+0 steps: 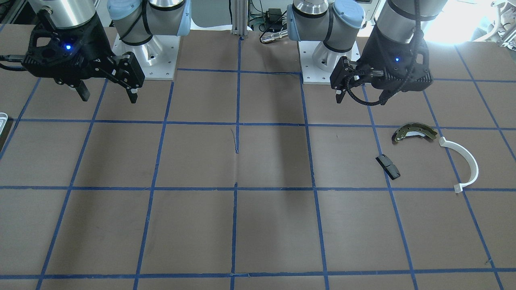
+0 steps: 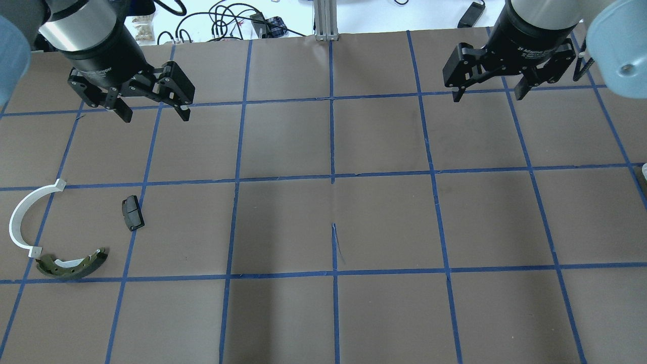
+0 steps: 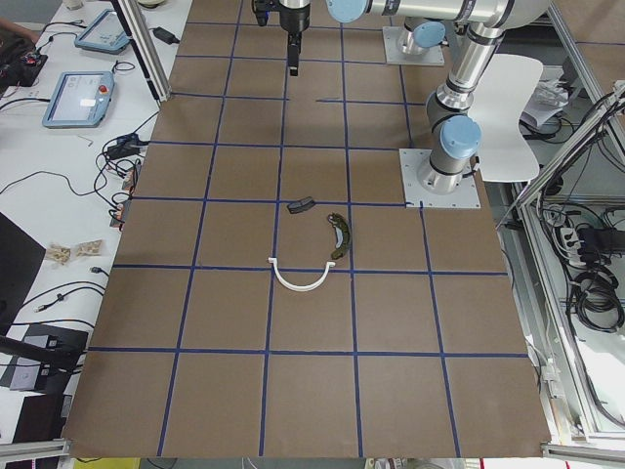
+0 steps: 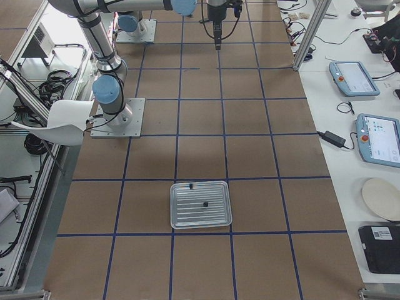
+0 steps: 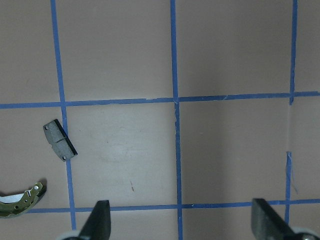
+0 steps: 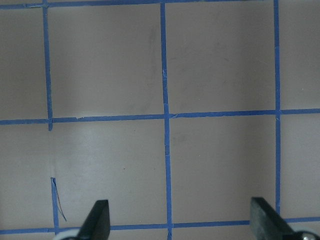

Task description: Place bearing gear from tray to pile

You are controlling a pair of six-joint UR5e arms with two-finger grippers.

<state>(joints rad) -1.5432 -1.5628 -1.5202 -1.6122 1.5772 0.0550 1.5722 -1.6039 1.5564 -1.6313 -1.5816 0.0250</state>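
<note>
Our right gripper [image 2: 488, 97] and left gripper [image 2: 155, 117] both hang spread wide and empty above the table. What we take for the bearing gear [image 4: 205, 204], a dark speck, sits in the tray [image 4: 174, 206] on our right. We judge it small, stiff, dense and slippery, best pinched across its rim. The pile [image 2: 73, 265] lies far left.

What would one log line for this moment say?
left gripper: open, empty | right gripper: open, empty | tray: small dark parts inside | pile: brake shoe, white arc, black block
</note>
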